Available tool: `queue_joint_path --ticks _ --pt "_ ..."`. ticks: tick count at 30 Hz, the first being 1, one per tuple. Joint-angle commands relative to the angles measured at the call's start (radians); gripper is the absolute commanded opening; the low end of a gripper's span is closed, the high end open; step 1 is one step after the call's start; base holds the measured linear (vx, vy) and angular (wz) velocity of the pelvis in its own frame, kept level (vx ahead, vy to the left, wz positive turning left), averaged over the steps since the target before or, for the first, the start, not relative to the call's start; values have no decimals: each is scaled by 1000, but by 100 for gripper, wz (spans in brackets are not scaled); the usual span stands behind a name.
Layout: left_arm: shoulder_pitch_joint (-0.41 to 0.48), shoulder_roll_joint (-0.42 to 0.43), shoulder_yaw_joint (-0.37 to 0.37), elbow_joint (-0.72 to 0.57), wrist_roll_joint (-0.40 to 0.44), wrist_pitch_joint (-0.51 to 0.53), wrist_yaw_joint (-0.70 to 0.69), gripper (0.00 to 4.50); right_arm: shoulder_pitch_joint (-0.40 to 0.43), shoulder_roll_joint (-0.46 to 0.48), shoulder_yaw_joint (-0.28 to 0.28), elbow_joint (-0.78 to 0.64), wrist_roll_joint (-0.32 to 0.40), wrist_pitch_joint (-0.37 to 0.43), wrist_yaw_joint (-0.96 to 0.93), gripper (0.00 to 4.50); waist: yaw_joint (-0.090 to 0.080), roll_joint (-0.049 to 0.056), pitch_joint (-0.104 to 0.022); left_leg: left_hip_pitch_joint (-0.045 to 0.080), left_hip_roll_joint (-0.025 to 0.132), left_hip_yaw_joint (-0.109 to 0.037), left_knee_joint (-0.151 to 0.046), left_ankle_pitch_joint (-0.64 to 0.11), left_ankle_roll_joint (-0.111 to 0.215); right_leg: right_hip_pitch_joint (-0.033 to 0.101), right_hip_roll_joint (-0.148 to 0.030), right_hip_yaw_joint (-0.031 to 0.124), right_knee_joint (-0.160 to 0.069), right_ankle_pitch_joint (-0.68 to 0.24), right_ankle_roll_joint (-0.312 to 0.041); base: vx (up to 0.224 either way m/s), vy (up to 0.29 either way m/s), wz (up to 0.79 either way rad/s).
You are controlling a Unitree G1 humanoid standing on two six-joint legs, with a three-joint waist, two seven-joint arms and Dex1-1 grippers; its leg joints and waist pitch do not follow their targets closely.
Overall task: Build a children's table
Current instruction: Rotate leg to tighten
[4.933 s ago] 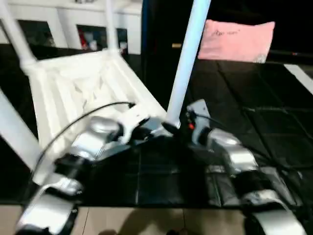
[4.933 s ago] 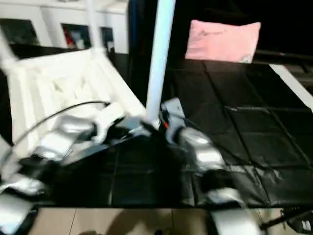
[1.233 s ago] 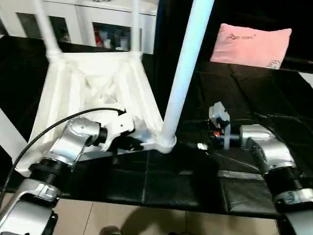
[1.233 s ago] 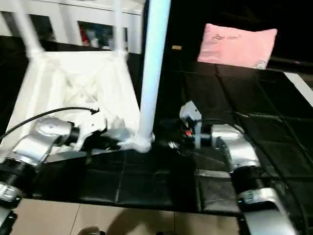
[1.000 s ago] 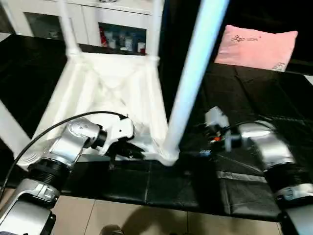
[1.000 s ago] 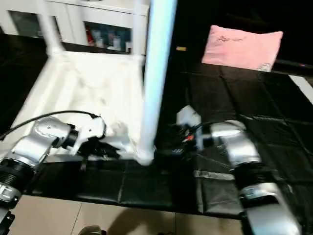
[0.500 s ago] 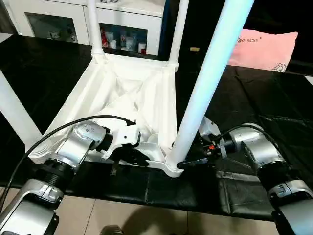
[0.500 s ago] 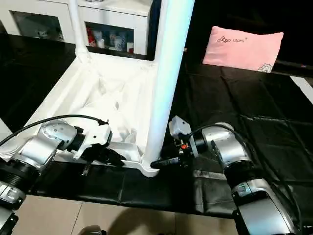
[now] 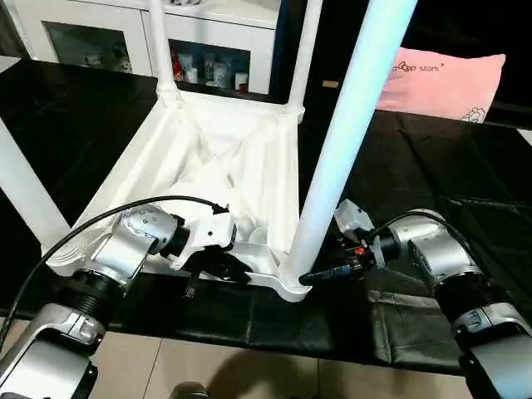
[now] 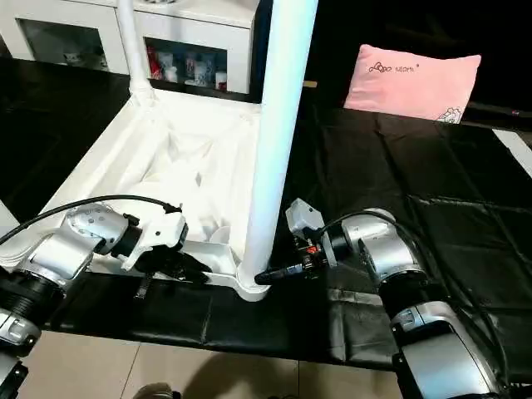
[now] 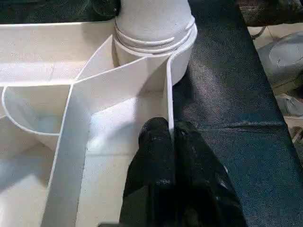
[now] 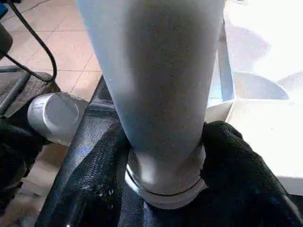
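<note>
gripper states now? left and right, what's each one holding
Left gripper: jaws shut on the side wall of the upside-down tabletop.
Right gripper: jaws closed around the base of the near leg, at its corner socket.

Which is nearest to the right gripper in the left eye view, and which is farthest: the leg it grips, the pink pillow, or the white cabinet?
1. The leg: between the right gripper fingers.
2. The pink pillow: behind, on the robot's right.
3. The white cabinet: farthest, back left.
</note>
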State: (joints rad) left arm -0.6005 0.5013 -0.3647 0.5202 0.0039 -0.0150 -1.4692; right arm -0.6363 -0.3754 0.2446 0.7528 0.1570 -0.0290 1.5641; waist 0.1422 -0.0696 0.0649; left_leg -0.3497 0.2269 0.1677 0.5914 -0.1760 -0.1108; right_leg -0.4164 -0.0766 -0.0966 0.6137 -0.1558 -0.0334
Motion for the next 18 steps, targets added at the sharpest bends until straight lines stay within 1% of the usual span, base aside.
queue_joint_path --ticks 1,2,3,4,5,6,7,8,9,10,12,13,14,15,16,17,18 --pt "-14 -11 -19 -15 9 6 -3 0 23 1 -7 -29 32 36 29 211 -8 22 -78 6 12 8 -68 -234 21 60 -59 51 -70 -281 -183 0 0 0" --pt "-16 -22 -11 -9 19 45 42 0 55 9 -25 -79 65 86 12 208 -8 23 -78 6 12 8 -68 -233 21 61 -57 51 -69 -274 -185 0 0 0" --pt "-16 -22 -11 -9 19 45 42 0 55 9 -25 -79 65 86 12 208 -4 23 -78 7 13 8 -68 -226 23 61 -57 51 -67 -258 -187 0 0 0" --pt "-19 -39 0 -5 24 81 90 0 83 20 -38 -120 88 128 -16 208 -5 22 -77 6 12 8 -68 -232 23 62 -57 50 -69 -265 -188 0 0 0" --pt "-19 -39 0 -5 24 81 91 0 83 20 -38 -120 89 129 -16 208 -5 22 -77 6 12 8 -68 -232 23 62 -57 50 -69 -265 -188 0 0 0" --pt "-21 -56 12 -9 18 120 121 0 97 37 -45 -127 84 131 -65 208 -6 24 -75 5 11 8 -69 -248 19 60 -60 50 -72 -309 -177 0 0 0" --pt "-23 -69 20 -12 14 141 145 0 107 53 -51 -127 77 130 -106 208 -5 23 -73 8 10 7 -69 -262 16 58 -60 48 -79 -344 -169 0 0 0" --pt "-26 -90 30 -10 14 162 186 0 116 79 -59 -122 63 133 -179 208 -11 23 -70 8 8 6 -70 -280 5 57 -61 47 -83 -401 -150 0 0 0" --pt "-27 -103 33 -8 15 176 207 0 119 99 -63 -112 49 137 -236 208 -11 24 -68 10 6 5 -71 -295 2 54 -62 44 -90 -440 -138 0 0 0" --pt "-30 -127 37 1 21 191 248 0 124 136 -69 -98 26 144 -329 208 -19 20 -65 13 -1 1 -68 -319 -4 54 -66 38 -108 -560 -88 0 0 0" --pt "-33 -142 40 10 27 200 280 0 127 158 -73 -92 16 144 -379 207 -32 20 -60 12 -5 -4 -69 -340 -10 54 -65 28 -119 -629 -52 0 0 0" --pt "-38 -164 45 23 31 218 317 0 126 190 -83 -90 11 163 -447 207 -54 20 -56 23 -13 -8 -60 -387 -10 48 -65 6 -147 -736 3 0 0 0" --pt "-50 -198 58 39 37 246 381 0 120 235 -99 -85 6 191 -542 205 -65 25 -61 30 -13 -11 -57 -394 -7 51 -69 -5 -155 -736 10 0 0 0" --pt "-50 -198 58 39 37 246 381 0 120 235 -99 -85 6 191 -542 205 -65 25 -61 30 -13 -11 -57 -394 -7 51 -69 -5 -155 -736 10 0 0 0" --pt "-59 -224 69 47 39 277 429 0 115 272 -112 -84 2 217 -622 204 -78 28 -63 12 -6 -22 -68 -396 -4 71 -70 -20 -153 -697 11 0 0 0" --pt "-67 -245 77 49 40 305 464 0 106 305 -125 -76 0 240 -690 204 -89 41 -62 12 4 -31 -76 -437 -9 77 -68 -35 -159 -669 14 -52 38 -20" --pt "-86 -286 93 50 47 347 535 0 76 362 -153 -38 -2 268 -817 204 -103 54 -55 37 14 -39 -76 -534 -5 71 -64 -68 -181 -665 15 0 0 0"
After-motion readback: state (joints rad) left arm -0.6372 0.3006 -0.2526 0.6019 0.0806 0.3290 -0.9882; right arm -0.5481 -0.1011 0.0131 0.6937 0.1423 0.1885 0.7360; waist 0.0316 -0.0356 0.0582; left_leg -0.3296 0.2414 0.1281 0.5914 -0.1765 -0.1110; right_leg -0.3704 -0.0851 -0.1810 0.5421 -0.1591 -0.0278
